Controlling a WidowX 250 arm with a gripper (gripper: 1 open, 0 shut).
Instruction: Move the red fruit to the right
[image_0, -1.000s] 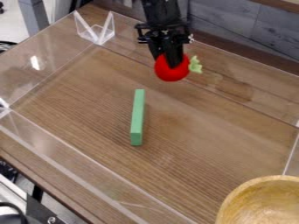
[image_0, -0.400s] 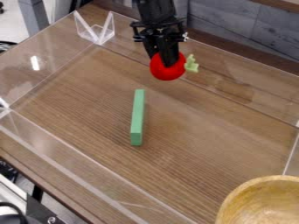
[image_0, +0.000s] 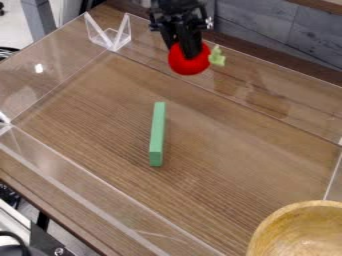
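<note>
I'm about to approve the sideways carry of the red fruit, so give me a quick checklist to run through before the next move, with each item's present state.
1. Grip: the gripper is shut on the red fruit: ok.
2. Lift: the fruit looks clear of the wooden floor inside the clear tray: ok.
3. Obstacles: the green bar lies flat nearer the camera, well apart from the fruit: ok.
4. Landing space: bare wood shows on the picture's right side of the tray: ok.
5. Clearance from the tray's far wall: cannot tell.
6. The wooden bowl sits at the near right corner, away from the fruit: ok.
</note>
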